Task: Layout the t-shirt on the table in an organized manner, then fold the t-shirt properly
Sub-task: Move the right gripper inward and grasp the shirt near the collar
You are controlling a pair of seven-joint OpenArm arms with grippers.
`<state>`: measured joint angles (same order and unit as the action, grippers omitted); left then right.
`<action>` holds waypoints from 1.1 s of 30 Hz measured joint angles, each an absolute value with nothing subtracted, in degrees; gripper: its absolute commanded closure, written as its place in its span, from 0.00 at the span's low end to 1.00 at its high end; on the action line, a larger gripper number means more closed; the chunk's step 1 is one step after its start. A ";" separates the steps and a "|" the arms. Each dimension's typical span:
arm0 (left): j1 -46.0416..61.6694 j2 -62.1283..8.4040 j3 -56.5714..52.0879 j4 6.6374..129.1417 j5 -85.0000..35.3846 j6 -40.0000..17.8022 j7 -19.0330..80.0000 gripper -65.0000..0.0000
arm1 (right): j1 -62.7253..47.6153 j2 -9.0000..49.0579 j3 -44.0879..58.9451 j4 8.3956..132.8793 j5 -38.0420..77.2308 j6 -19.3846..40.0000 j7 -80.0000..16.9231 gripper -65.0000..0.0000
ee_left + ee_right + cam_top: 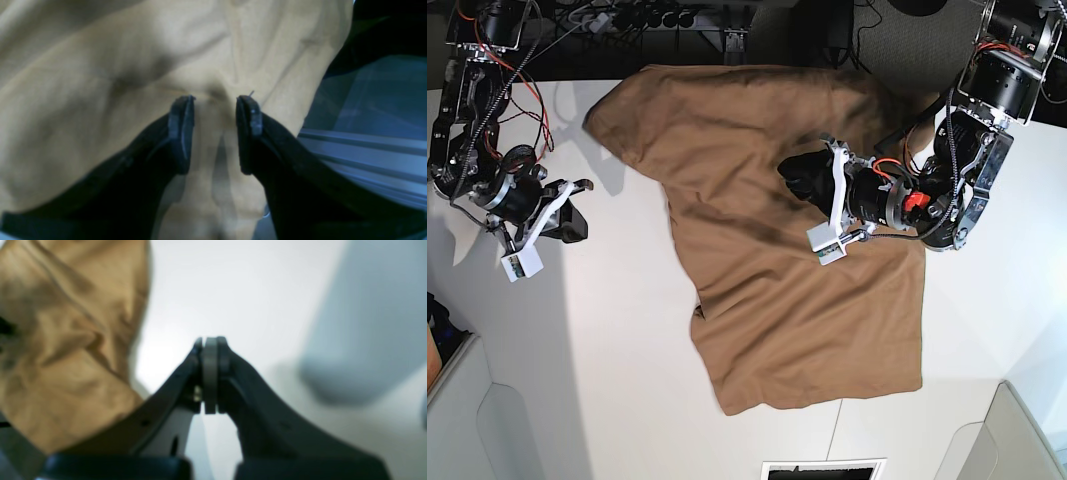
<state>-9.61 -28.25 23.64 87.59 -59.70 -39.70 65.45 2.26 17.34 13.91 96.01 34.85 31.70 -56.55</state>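
The shirt [787,250] lies spread out on the table [607,360]. The left gripper [215,98] hovers over the shirt's middle, partly open with cloth beneath its jaws. The right gripper [210,340] is closed tight, empty, beside the shirt.

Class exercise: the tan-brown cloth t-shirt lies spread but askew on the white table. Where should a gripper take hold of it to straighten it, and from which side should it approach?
Probably the tan-brown cloth t-shirt's sleeve tip at the far corner, which juts out over bare white table. Come in from the table side with the right gripper, now shut and empty beside it. The left gripper hovers open above the shirt's middle, where flat cloth offers no edge.
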 measured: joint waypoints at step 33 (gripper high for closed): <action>-9.72 -28.25 23.64 84.31 -53.98 -39.68 60.62 0.63 | -4.62 17.28 5.32 95.98 37.30 32.56 -58.74 1.00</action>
<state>-9.72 -28.25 23.64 84.31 -53.98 -39.68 60.62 -4.62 17.28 5.32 95.98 37.30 32.56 -58.74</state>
